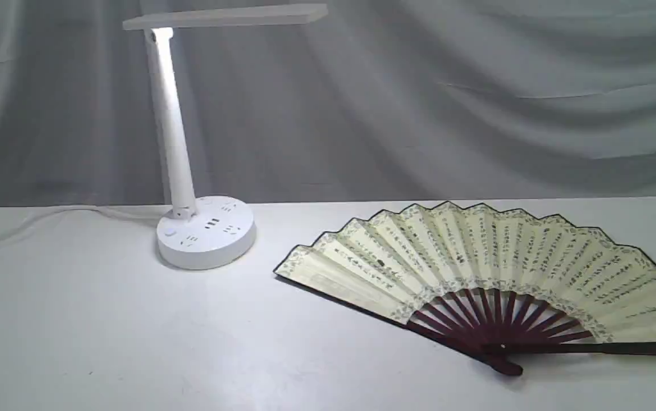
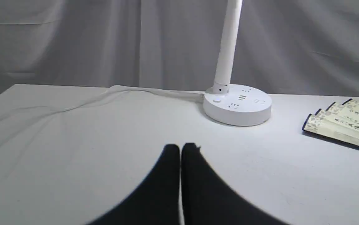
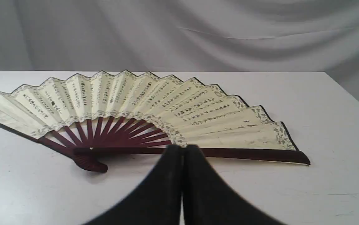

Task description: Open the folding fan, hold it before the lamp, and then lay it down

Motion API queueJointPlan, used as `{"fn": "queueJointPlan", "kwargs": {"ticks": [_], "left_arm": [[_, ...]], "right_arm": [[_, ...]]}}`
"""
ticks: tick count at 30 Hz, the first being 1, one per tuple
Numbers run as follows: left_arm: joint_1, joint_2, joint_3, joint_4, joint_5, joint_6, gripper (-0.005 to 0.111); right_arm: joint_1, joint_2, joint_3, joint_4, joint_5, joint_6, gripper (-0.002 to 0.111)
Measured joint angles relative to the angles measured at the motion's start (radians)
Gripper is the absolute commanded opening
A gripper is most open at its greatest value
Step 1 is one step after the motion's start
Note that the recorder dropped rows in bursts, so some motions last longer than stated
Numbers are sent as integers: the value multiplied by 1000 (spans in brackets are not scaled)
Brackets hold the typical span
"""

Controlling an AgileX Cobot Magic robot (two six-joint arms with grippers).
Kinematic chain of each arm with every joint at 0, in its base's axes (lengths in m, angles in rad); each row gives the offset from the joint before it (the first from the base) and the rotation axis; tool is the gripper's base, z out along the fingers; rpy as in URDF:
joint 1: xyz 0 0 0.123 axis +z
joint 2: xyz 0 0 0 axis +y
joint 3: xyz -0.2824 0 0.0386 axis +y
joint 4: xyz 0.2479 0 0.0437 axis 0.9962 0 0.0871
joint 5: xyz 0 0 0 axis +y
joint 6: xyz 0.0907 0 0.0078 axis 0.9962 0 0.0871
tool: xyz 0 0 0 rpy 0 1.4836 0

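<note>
Over the white table (image 1: 77, 319), the left claw (image 2: 181, 147) hovers with its two fingers pressed together, gripping nothing. Beyond it, at the left, the white lamp (image 1: 205, 231) stands upright. To the lamp's right, apart from its base, the folding fan (image 1: 476, 251) lies flat and fully spread. The right claw (image 3: 182, 149), likewise closed and empty, hovers well short of the fan's maroon guard.
</note>
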Motion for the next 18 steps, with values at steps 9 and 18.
{"fn": "queueJointPlan", "kwargs": {"ticks": [9,18], "left_arm": [[0,0,0,0,4,0,0],[0,0,0,0,4,-2,0]], "right_arm": [[0,0,0,-2,0,0,0],[0,0,0,-2,-14,0,0]]}}
